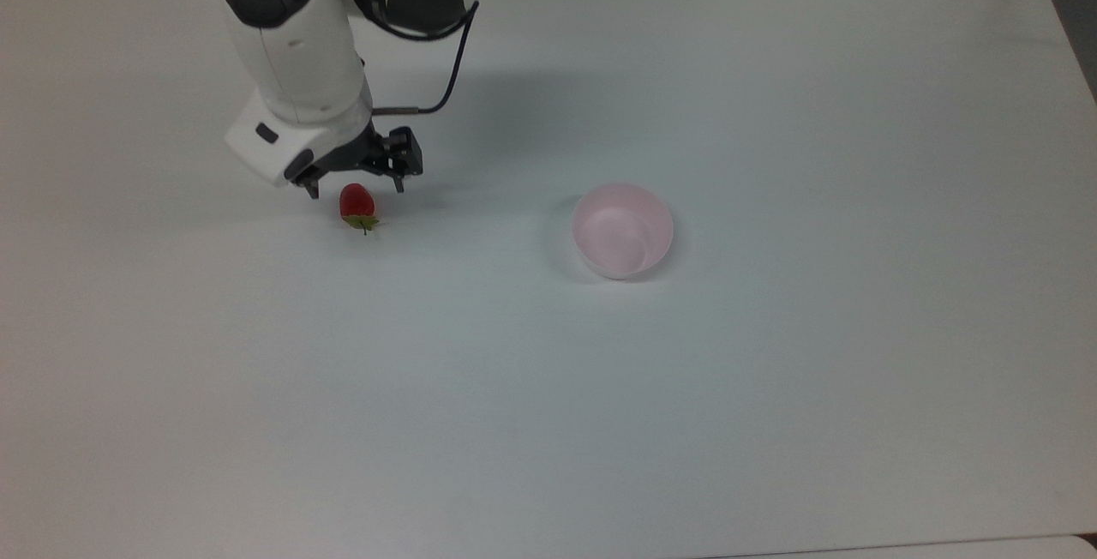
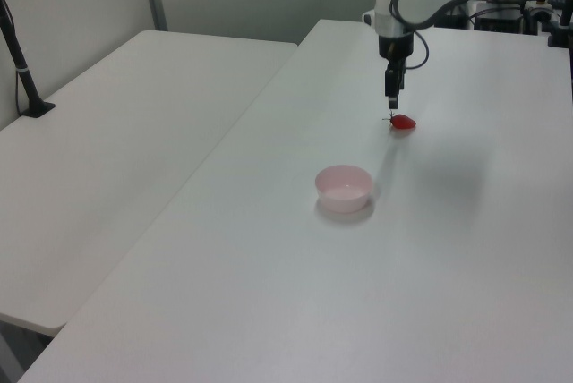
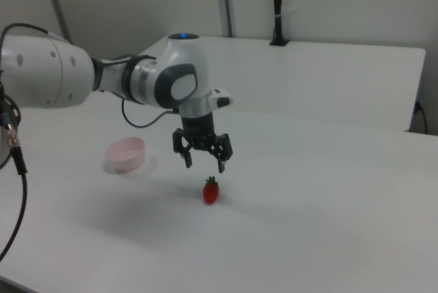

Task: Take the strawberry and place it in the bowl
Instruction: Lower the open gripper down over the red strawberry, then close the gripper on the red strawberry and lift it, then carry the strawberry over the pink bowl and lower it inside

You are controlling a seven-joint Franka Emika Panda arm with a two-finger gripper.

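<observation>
The red strawberry (image 1: 356, 203) with its green cap lies on the white table (image 1: 548, 387), also seen as the strawberry (image 2: 404, 122) and the strawberry (image 3: 211, 191). My gripper (image 1: 355, 190) hangs open just above it, fingers spread wide on either side, not touching it; the same gripper (image 3: 204, 165) shows a clear gap over the fruit, and the gripper (image 2: 391, 104) sits right above it. The pale pink bowl (image 1: 623, 230) stands empty to the top view's right of the strawberry, seen too as the bowl (image 2: 343, 188) and the bowl (image 3: 126, 154).
The white arm (image 1: 296, 53) reaches in from the top view's upper edge. A second white table (image 2: 116, 159) adjoins at the left view's left, with a black post (image 2: 20, 61) on it. A black post (image 3: 277, 5) stands at the back in the right view.
</observation>
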